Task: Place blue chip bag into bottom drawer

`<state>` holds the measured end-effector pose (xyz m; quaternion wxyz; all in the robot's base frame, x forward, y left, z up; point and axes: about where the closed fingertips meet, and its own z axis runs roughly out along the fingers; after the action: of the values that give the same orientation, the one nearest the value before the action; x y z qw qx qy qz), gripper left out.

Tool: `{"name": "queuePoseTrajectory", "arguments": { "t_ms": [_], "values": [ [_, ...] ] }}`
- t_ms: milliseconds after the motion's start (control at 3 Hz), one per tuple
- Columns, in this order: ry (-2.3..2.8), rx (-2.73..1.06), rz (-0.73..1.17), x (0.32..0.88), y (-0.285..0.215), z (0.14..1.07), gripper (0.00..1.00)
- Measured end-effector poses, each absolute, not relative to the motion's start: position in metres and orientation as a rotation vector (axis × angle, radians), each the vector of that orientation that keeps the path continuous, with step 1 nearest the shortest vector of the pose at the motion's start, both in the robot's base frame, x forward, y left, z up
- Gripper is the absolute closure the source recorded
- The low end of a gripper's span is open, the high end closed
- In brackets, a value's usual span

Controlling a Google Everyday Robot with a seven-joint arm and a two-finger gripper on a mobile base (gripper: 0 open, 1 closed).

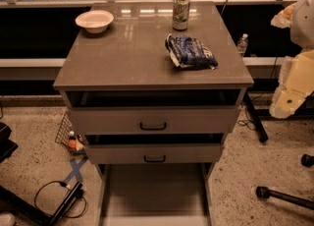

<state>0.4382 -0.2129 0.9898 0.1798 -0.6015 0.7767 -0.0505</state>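
The blue chip bag (190, 52) is a crumpled dark-blue foil bag with white markings. It lies on the right half of the cabinet top (127, 48), just in front of a green-and-white soda can (180, 12). The bottom drawer (153, 190) is pulled out at the foot of the cabinet, and its flat floor is bare. My gripper (283, 17) shows only in part at the right edge, beside the cream arm (294, 85). It is off to the right of the cabinet, apart from the bag and holding nothing that I can see.
A white bowl (94, 20) sits at the back left of the top. The two upper drawers with black handles (153, 126) stand slightly open. A wire basket (68, 136) and cables (59, 195) lie on the floor at left. Black legs (284, 196) cross the floor at right.
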Motion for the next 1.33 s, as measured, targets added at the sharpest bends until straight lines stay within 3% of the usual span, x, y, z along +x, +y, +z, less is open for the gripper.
{"name": "queuePoseTrajectory", "arguments": {
  "t_ms": [667,1000,1333],
  "values": [
    [2.148,-1.725,-0.163,0.454,-0.207,0.995,0.0],
    [2.049,-1.726,-0.154,0.486,-0.206,0.998,0.0],
    [1.778,-1.729,-0.121,0.561,-0.19,1.001,0.0]
  ]
}}
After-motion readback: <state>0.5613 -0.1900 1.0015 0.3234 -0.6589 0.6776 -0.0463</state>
